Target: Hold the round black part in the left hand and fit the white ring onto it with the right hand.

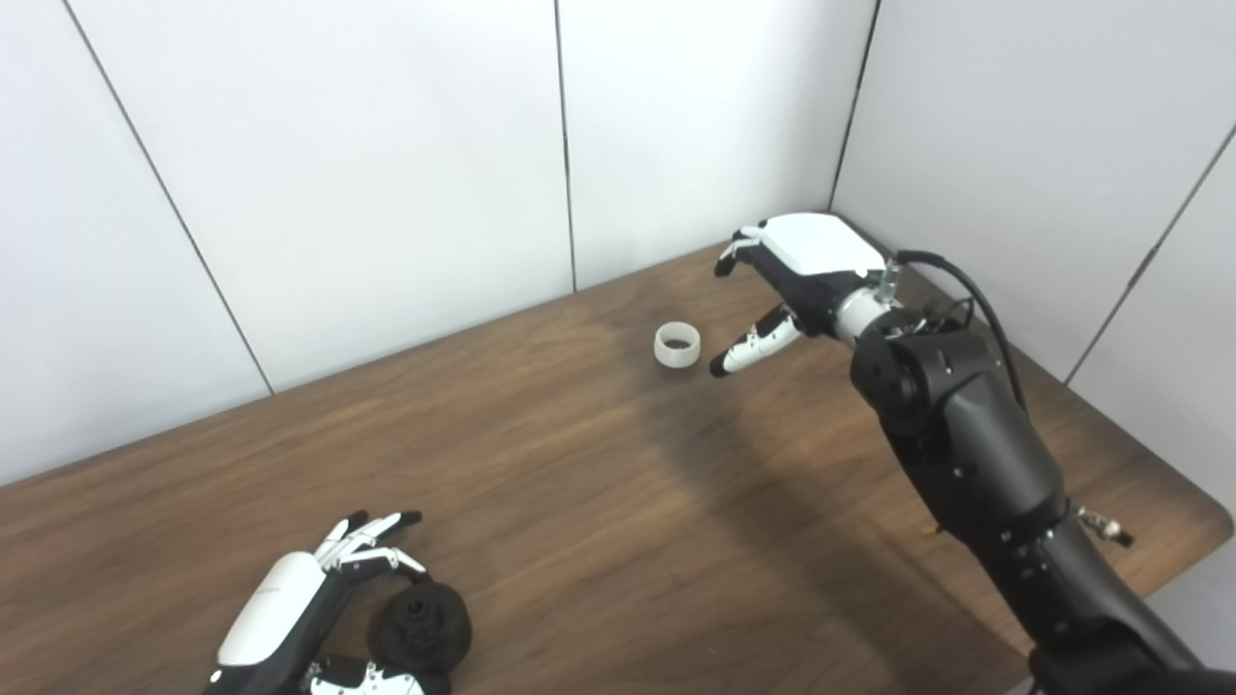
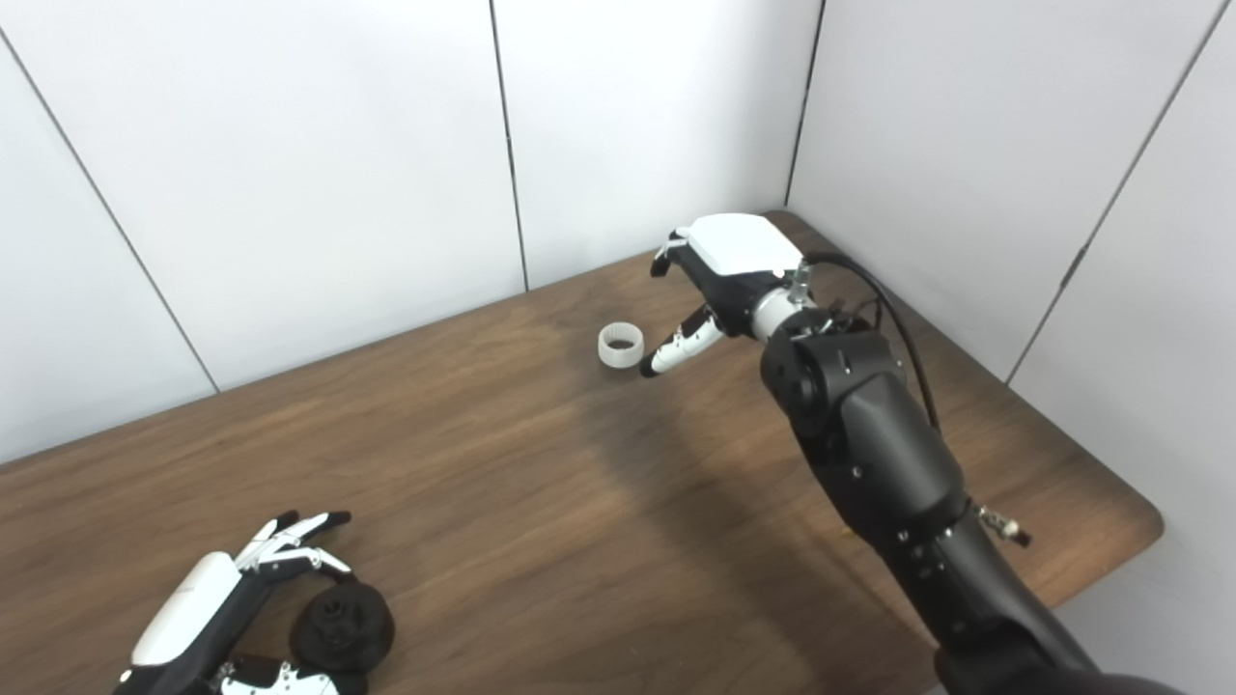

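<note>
The right hand (image 1: 797,280) is hovering at the far end of the wooden table (image 1: 599,483), fingers spread and holding nothing, and the white ring (image 1: 677,345) is sitting just beside its thumb tip, toward the left hand's side, bore pointing up. It looks like a short, pale, matte plastic band. Near the front edge, the left hand (image 1: 309,618) is cupping loosely around the round black part (image 1: 421,627), fingers touching it, though a firm grasp is not clear.
</note>
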Robot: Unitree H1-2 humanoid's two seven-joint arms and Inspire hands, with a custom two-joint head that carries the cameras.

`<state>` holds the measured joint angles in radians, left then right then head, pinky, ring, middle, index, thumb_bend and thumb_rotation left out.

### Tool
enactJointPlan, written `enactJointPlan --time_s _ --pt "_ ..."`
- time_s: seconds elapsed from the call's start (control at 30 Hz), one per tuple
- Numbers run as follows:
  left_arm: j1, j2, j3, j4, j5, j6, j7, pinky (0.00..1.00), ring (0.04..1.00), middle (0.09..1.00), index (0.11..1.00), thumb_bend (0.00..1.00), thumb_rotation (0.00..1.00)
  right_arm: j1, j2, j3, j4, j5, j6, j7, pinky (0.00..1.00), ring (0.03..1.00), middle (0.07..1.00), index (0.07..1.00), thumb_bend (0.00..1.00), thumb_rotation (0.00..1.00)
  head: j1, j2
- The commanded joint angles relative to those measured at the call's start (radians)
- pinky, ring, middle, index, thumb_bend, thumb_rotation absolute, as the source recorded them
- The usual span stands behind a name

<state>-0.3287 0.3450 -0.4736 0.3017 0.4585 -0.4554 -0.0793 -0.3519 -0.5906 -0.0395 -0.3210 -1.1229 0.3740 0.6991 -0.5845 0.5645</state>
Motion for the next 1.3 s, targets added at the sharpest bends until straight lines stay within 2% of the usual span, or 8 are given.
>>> enactJointPlan --time_s 0.0,0.17,0.37,0.47,0.73,1.0,1.27 --pt "0.047 0.013 -0.018 0.012 0.007 -0.014 -0.001 1.0 0.906 0.913 0.478 0.51 0.05 -0.057 -0.047 0.005 0.018 -0.001 -0.029 -0.04 0.88 0.999 0.973 0.779 0.89 0.44 0.002 0.002" --pt "0.047 0.013 -0.023 0.015 0.007 -0.014 0.003 1.0 0.898 0.906 0.478 0.51 0.05 -0.083 -0.078 0.039 0.093 0.012 -0.057 -0.059 0.94 1.0 1.0 0.787 0.92 0.44 0.013 -0.004" --pt "0.051 0.01 -0.019 0.016 0.01 -0.014 0.004 1.0 0.889 0.906 0.477 0.51 0.05 -0.128 -0.091 0.099 0.159 0.014 -0.054 -0.022 0.99 1.0 1.0 0.796 0.93 0.46 0.012 -0.009" --pt "0.051 0.011 -0.021 0.018 0.015 -0.014 0.003 1.0 0.892 0.909 0.477 0.51 0.05 -0.159 -0.087 0.127 0.192 0.013 -0.043 -0.001 1.0 1.0 1.0 0.803 0.94 0.46 0.01 -0.012" --pt "0.059 0.014 -0.026 0.011 0.014 -0.014 0.01 1.0 0.894 0.915 0.477 0.51 0.05 -0.221 -0.074 0.177 0.29 0.075 -0.051 -0.005 1.0 1.0 1.0 0.797 0.95 0.42 0.016 -0.016" --pt "0.063 0.011 -0.028 0.01 0.018 -0.014 0.012 1.0 0.894 0.915 0.477 0.51 0.05 -0.263 -0.07 0.231 0.359 0.088 -0.045 -0.012 1.0 1.0 1.0 0.809 0.96 0.45 0.018 -0.025" --pt "0.066 0.005 -0.028 0.006 0.019 -0.013 0.011 1.0 0.896 0.914 0.477 0.51 0.05 -0.285 -0.073 0.259 0.393 0.1 -0.042 -0.013 1.0 1.0 1.0 0.814 0.95 0.45 0.021 -0.028"
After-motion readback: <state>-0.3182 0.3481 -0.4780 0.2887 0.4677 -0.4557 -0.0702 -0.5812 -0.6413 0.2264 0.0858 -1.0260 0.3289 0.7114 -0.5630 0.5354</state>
